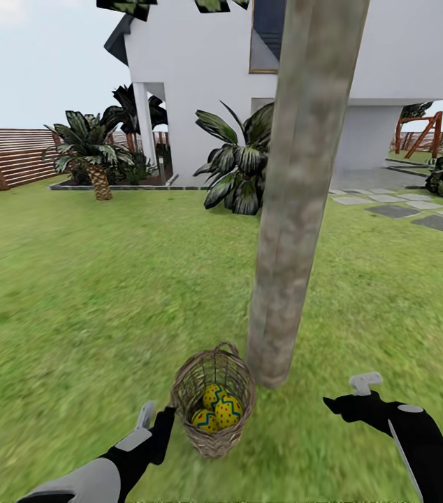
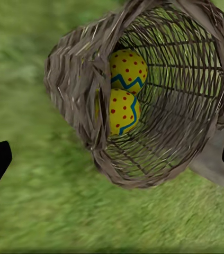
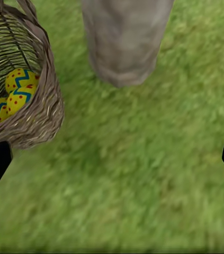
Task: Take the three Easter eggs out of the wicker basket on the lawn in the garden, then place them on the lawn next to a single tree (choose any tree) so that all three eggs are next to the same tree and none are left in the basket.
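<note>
The tree [image 1: 305,195] is cut off by the head view's upper edge, so its crown is out of sight. In the left wrist view the wicker basket [image 2: 80,79] wall hides the third of the Easter eggs [image 2: 126,69]. The left end effector [image 1: 155,419] has its fingertips plain to see in the left wrist view, so its opening can be judged there.

The wide, mottled green grass lawn [image 1: 96,293] carries a small round brown woven wicker basket [image 1: 213,402], standing upright just beside the foot of a thick grey-brown bare tree trunk [image 1: 298,202]. Farther off, flat grey stepping stones [image 1: 417,209] lie in the grass.
</note>
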Motion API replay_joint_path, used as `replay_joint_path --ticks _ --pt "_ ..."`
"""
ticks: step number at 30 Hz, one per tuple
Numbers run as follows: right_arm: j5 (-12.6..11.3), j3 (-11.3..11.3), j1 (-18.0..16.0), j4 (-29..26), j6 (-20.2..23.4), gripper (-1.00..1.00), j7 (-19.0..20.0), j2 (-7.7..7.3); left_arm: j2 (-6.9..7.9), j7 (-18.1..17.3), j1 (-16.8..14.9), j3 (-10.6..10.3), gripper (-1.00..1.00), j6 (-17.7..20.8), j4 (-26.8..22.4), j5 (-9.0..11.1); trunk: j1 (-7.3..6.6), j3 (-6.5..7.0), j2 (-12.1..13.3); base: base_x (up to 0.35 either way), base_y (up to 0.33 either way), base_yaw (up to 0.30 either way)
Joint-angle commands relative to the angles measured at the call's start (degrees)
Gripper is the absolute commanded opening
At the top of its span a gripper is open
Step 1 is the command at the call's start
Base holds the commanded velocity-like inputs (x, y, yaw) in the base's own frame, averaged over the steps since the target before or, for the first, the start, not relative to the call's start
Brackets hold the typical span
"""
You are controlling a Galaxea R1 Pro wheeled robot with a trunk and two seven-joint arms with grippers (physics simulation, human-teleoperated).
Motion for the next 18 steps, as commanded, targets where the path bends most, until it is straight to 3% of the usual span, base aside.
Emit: replay_joint_path --ticks 1,7,12,13,18 --pt "0.6 -0.1 0.0 0.0 0.1 1.0 0.5 0.01 -0.01 0.2 0.0 0.4 1.0 0.0 -0.1 -0.1 -0.24 0.13 0.4 -0.074 0.037 0.0" --pt "0.6 0.0 0.0 0.4 0.1 1.0 0.6 0.02 0.22 0.4 0.0 0.1 1.0 0.1 -3.7 -0.6 -0.46 0.31 0.8 -0.019 0.009 0.0" --pt "0.5 0.5 0.0 0.5 0.2 1.0 0.7 0.02 3.15 0.4 0.0 0.4 1.0 0.6 -4.8 -0.2 -0.46 0.31 0.8 -0.001 0.0 0.0" --pt "0.6 0.6 0.0 0.5 0.2 1.0 0.7 0.02 4.41 0.3 0.0 0.6 1.0 1.9 -5.7 0.0 -0.46 0.31 0.8 0.0 0.037 0.0" --pt "0.5 0.8 0.0 0.6 0.2 1.0 0.7 0.08 5.86 0.2 0.1 1.8 1.0 5.9 -8.6 0.4 -0.46 0.31 0.8 0.057 0.211 0.0"
